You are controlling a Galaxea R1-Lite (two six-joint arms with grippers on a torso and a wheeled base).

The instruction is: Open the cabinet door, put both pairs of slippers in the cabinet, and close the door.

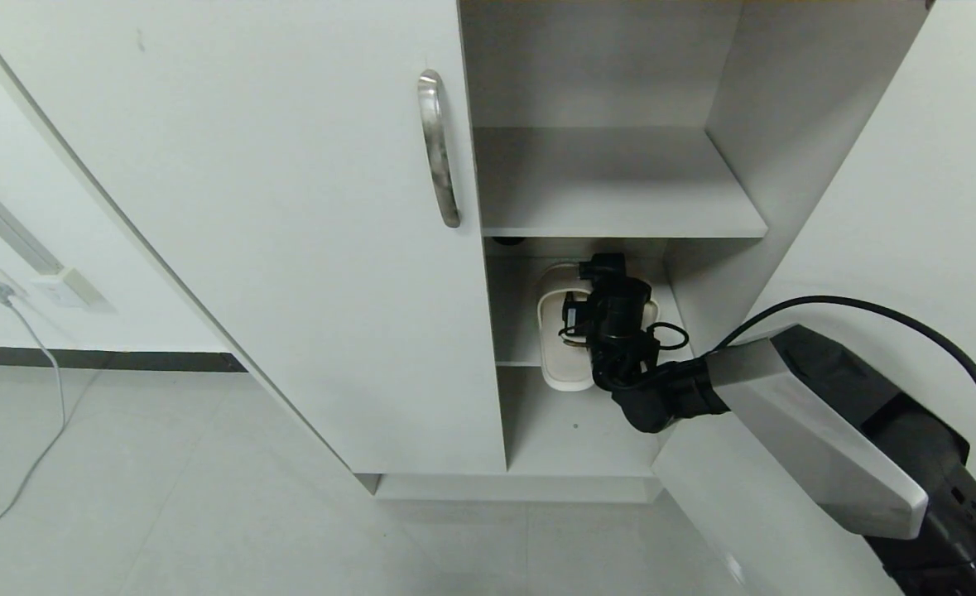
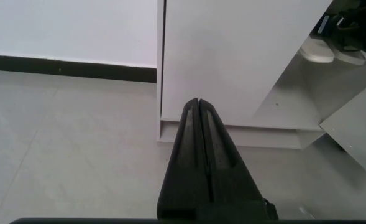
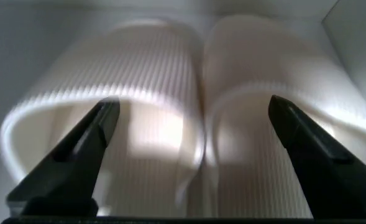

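A pair of white ribbed slippers (image 1: 555,364) lies side by side on the lower shelf inside the cabinet, heels slightly over the shelf's front edge. My right gripper (image 1: 605,273) is inside the compartment just above them. In the right wrist view its fingers (image 3: 99,124) stand wide open with the slippers (image 3: 170,124) right behind them. My left gripper (image 2: 198,102) is shut with nothing in it, over the floor in front of the cabinet, with the slippers (image 2: 319,53) far off.
The cabinet's left door, with a metal handle (image 1: 438,149), is closed. The right door (image 1: 910,207) stands swung open beside my right arm. An upper shelf (image 1: 612,182) is bare. A wall socket with a cable (image 1: 3,291) is at the far left.
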